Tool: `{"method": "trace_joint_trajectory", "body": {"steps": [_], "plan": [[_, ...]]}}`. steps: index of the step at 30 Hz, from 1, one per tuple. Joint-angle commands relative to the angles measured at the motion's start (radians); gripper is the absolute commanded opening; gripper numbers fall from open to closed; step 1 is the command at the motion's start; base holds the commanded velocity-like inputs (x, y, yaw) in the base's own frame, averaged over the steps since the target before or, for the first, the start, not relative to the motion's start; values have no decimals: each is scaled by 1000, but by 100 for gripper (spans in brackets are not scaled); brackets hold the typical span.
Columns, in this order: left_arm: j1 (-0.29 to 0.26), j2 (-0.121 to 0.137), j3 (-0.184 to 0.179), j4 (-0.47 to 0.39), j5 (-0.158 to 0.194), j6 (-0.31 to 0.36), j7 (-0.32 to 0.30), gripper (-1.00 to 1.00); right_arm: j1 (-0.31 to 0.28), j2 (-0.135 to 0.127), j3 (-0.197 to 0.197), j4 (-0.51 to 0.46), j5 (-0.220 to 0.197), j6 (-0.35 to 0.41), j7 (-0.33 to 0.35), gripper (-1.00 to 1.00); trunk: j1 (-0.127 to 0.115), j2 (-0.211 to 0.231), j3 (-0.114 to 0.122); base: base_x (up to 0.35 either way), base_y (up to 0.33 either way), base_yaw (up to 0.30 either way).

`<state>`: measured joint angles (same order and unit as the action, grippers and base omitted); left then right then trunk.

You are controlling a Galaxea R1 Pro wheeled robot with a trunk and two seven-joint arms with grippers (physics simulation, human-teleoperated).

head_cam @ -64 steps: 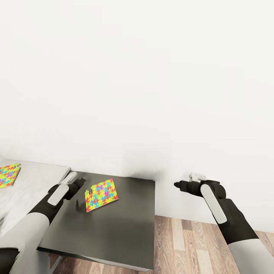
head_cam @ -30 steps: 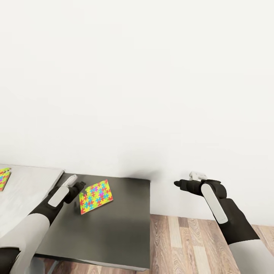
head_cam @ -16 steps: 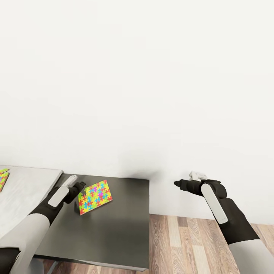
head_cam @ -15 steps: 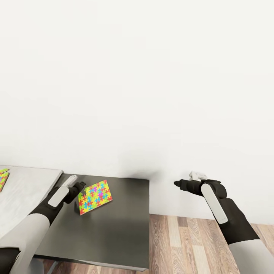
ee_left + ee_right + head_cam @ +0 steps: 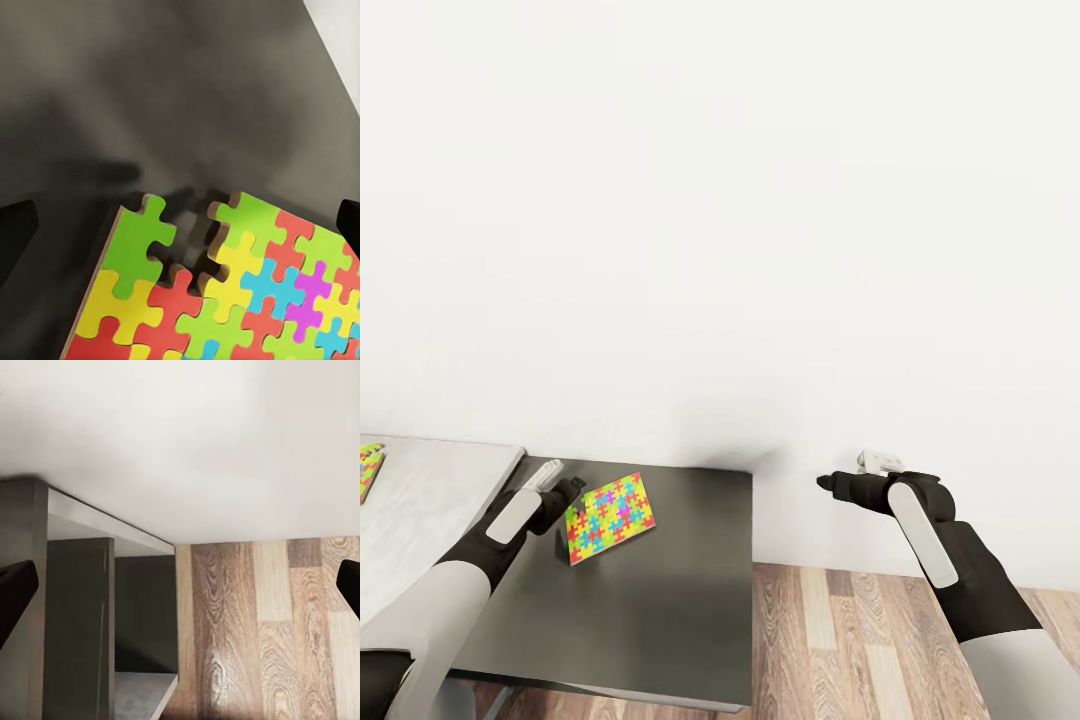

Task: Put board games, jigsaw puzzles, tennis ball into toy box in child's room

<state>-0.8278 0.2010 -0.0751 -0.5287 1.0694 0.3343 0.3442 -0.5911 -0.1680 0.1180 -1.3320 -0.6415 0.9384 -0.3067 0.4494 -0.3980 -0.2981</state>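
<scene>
The puzzle (image 5: 610, 518) lies on the dark surface (image 5: 660, 620) at 8 o'clock, just beside the spread, empty left fingers (image 5: 565, 492); right fingers (image 5: 828, 484) are spread too. I judge nothing boxed yet.

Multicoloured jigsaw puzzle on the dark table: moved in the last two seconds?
No. The multicoloured jigsaw puzzle keeps its spot relative to the dark table's back edge; the camera shifted.

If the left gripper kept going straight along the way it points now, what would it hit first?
Most likely the colourful jigsaw puzzle lying flat on the dark grey table. The left gripper, open, points down at the puzzle's notched edge; the bare tabletop lies just beyond. Depth is unclear, so it might land on either.
</scene>
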Motion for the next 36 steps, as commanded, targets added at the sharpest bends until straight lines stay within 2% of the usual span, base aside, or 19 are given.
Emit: {"method": "trace_joint_trajectory", "body": {"steps": [1,21,28,36], "plan": [[-1,1,-8,-2,9,0,9,100,-1,-1,2,-1,-10,2,-11,100,1,-2,-2,0,0,0],[0,4,-1,19,13,-1,13,100,-1,-1,3,-1,-10,1,-11,100,1,-2,-2,0,0,0],[1,4,13,32,13,-2,13,100,0,-1,3,-1,-10,0,-12,100,1,-2,-2,0,0,-1],[1,3,23,38,14,-3,13,100,0,-1,3,-1,-9,1,-11,100,1,-2,-2,0,0,-108]]}}
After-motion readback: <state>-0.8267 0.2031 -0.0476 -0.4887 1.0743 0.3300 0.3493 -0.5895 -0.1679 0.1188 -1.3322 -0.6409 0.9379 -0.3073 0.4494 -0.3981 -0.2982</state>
